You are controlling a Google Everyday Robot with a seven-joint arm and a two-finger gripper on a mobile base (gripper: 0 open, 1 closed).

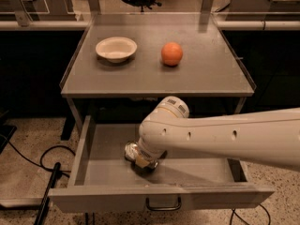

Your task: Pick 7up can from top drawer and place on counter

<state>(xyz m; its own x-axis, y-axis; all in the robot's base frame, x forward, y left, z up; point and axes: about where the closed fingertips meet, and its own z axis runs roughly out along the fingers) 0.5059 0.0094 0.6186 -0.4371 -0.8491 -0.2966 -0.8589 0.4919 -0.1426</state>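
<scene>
The top drawer (93, 172) is pulled out below the counter (154, 74). Its dark curved handle (163, 204) shows on the front panel. My white arm reaches in from the right and down into the drawer. My gripper (144, 163) is low in the drawer's middle, mostly hidden under the wrist. The 7up can (131, 150) lies right at the gripper. Only its shiny silver end shows at the wrist's left side. The rest of the can is hidden by my arm.
On the counter stand a white bowl (116, 48) at the back left and an orange (172, 53) near the middle. Black cables (47, 165) lie on the speckled floor to the left of the drawer.
</scene>
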